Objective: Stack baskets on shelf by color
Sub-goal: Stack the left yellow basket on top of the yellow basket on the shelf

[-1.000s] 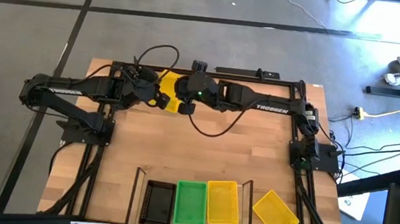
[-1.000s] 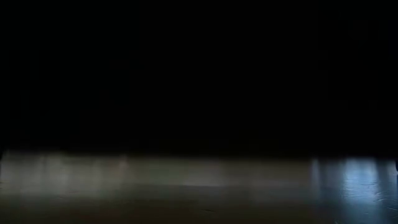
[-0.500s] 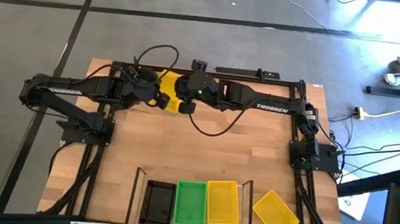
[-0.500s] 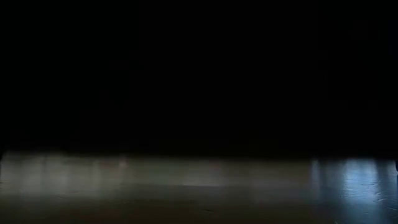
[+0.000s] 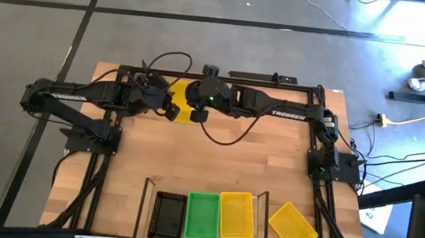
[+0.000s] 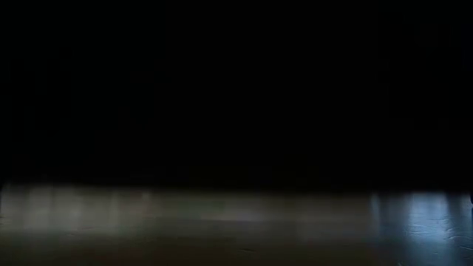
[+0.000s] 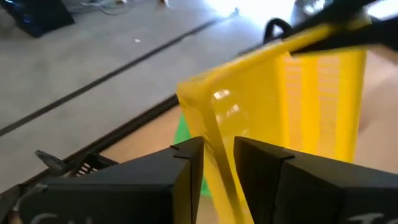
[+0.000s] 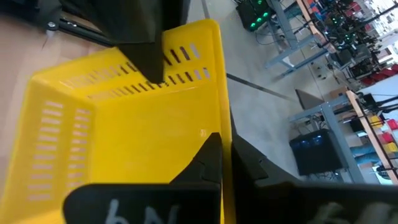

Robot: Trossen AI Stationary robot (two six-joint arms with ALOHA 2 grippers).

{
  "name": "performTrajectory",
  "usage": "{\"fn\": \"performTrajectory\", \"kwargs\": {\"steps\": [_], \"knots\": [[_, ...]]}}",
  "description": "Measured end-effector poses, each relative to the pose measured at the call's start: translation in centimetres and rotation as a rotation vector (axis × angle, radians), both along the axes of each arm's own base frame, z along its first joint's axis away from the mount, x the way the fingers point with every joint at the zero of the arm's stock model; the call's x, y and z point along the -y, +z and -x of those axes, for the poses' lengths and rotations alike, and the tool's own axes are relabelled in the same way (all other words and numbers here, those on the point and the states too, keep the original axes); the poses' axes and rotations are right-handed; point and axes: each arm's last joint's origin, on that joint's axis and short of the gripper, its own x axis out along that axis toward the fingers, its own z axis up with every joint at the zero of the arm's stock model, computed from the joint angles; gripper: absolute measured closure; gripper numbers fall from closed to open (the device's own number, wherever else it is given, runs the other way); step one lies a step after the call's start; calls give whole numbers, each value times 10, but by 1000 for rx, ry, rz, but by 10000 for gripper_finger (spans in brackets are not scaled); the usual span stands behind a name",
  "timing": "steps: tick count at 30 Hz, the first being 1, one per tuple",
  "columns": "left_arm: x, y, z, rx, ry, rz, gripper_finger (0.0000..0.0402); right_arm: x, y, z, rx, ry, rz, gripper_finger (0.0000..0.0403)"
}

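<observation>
Left gripper has just spread around the yellow basket wall at upper center; right gripper pinches its rim.

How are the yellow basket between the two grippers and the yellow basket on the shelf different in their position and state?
The held basket is at the far edge of the table, between the left gripper and the right gripper; the shelf basket stands on the shelf at the near edge.
The held basket is tilted, and the right gripper pinches its wall; the shelf basket lies flat, touched by no gripper, beside a green basket.
Both are yellow with slotted sides.
</observation>
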Motion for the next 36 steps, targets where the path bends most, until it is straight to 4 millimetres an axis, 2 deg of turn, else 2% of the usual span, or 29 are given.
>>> {"fn": "performTrajectory", "kwargs": {"steps": [5, 12, 22, 29, 32, 36], "knots": [[7, -6, 4, -106, -78, 26, 325, 0, -1, 0, -10, 0, 0, 402], [17, -6, 6, -132, -142, 12, 325, 2, -2, 2, -34, -79, 47, 403], [29, 1, 15, -96, -202, -8, 324, 4, -2, 3, -38, -123, 71, 403], [31, 7, 30, -79, -201, -18, 324, 3, -1, 5, -50, -121, 70, 403], [30, 10, 40, -68, -186, -4, 324, 1, 4, 11, -75, -112, 61, 403], [28, 14, 55, -46, -174, 9, 324, -5, 25, 23, -69, -107, 10, 403]]}}
